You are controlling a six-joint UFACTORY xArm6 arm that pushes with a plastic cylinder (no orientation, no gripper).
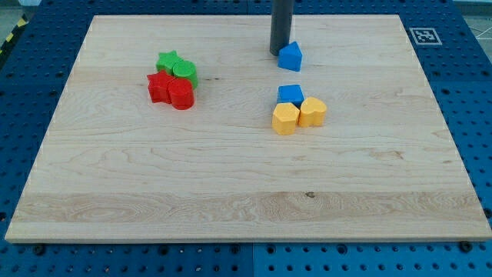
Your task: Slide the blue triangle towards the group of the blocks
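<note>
The blue triangle [290, 56] lies near the view's top, right of centre. My tip [278, 52] rests on the board just left of it, touching or nearly touching its left side. Below them sits a group: a blue block [290, 95] with a yellow hexagon-like block [285, 119] and a yellow heart-like block [312, 112] against its lower side. The triangle stands apart from this group, with a gap of bare wood between.
At the view's left is a second cluster: a green star-like block [167, 61], a green round block [184, 72], a red star-like block [159, 87] and a red round block [181, 95]. The wooden board [246, 200] lies on a blue perforated table.
</note>
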